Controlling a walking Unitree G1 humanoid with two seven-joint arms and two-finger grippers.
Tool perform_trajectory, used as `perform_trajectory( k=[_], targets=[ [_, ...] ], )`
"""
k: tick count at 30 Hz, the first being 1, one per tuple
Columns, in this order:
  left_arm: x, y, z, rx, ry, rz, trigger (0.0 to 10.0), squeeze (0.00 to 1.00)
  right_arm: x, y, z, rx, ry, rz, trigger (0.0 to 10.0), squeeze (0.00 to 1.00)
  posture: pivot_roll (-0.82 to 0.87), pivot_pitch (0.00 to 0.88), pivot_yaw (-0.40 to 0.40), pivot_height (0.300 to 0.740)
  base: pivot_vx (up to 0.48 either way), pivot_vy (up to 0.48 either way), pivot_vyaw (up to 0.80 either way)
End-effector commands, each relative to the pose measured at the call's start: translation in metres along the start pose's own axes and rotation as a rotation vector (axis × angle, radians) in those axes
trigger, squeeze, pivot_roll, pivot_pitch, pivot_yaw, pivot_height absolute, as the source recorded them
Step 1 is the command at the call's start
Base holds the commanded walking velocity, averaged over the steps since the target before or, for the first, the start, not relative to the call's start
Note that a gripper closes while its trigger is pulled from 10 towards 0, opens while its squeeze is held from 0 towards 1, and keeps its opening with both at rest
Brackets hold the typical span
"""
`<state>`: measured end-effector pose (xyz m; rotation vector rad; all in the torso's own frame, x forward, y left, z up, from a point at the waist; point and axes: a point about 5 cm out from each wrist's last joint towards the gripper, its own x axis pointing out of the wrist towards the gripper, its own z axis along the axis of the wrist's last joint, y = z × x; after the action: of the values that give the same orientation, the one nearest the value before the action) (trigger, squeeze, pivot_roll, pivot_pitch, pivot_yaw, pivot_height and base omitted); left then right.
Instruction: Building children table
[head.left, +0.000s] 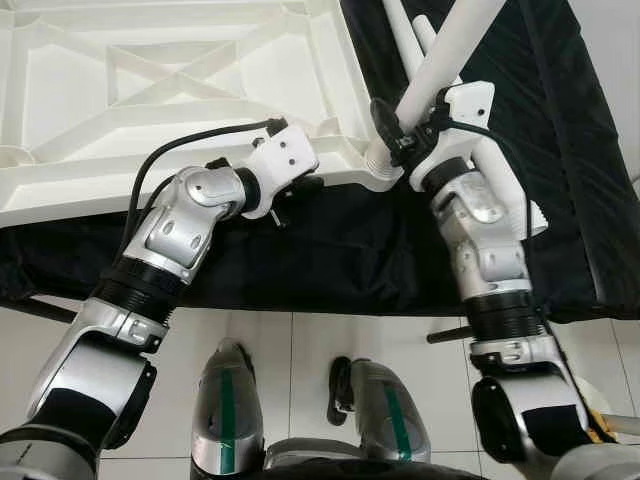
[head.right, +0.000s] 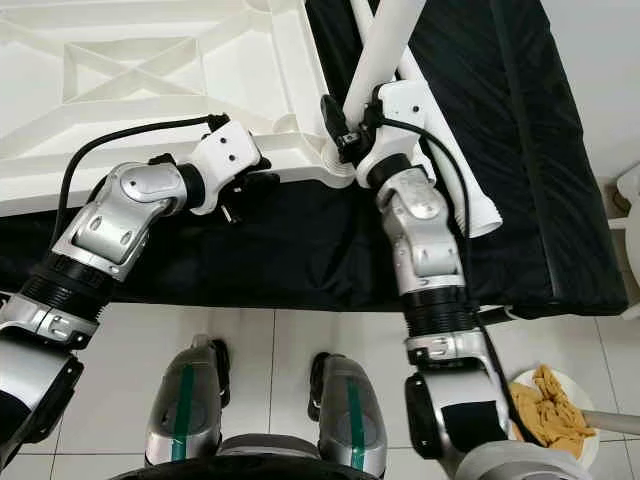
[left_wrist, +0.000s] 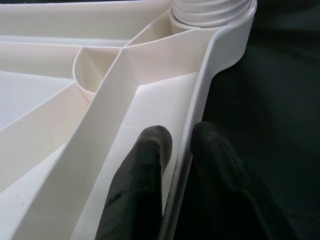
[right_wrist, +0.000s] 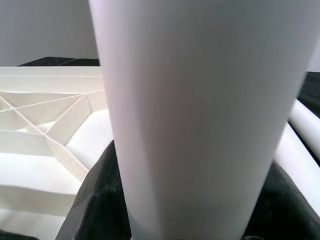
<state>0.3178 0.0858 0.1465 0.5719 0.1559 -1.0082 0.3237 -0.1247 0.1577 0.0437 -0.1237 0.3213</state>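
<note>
- Two grippers at work: right gripper (head.left: 412, 132) is clamped round a white table leg (head.left: 450, 45), held tilted with its lower end at the corner socket (head.left: 381, 165).
- Left gripper (left_wrist: 182, 150) is pinched on the rim of the upturned white tabletop (head.left: 150, 100), one finger each side of the edge.
- Tabletop is laid underside-up on a black cloth (head.left: 330, 250); spare legs (head.right: 470, 190) lie just beside it.
- Step judged: leg being seated in socket.
- Next move calls for the leg to be stood upright and screwed in while the rim is braced.
</note>
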Motion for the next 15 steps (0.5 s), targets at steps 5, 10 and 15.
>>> perform_trajectory(
  k=[5, 10, 15],
  targets=[
    [-0.012, 0.018, 0.036, 0.125, -0.14, 0.1, 10.0, 0.0, -0.021, -0.01, -0.054, 0.051, 0.221, -0.189, 10.0, 0.0, 0.08, 0.103, -0.033, 0.74, 0.0, 0.0, 0.0],
    [-0.011, 0.017, 0.038, 0.124, -0.146, 0.097, 10.0, 0.0, -0.016, -0.003, -0.051, 0.032, 0.187, -0.268, 10.0, 0.0, 0.08, 0.105, -0.034, 0.74, 0.0, 0.0, 0.0],
    [-0.011, 0.017, 0.038, 0.123, -0.148, 0.097, 10.0, 0.0, -0.009, 0.003, -0.048, 0.037, 0.155, -0.322, 10.0, 0.0, 0.08, 0.104, -0.036, 0.74, 0.0, 0.0, 0.0]
  ],
)
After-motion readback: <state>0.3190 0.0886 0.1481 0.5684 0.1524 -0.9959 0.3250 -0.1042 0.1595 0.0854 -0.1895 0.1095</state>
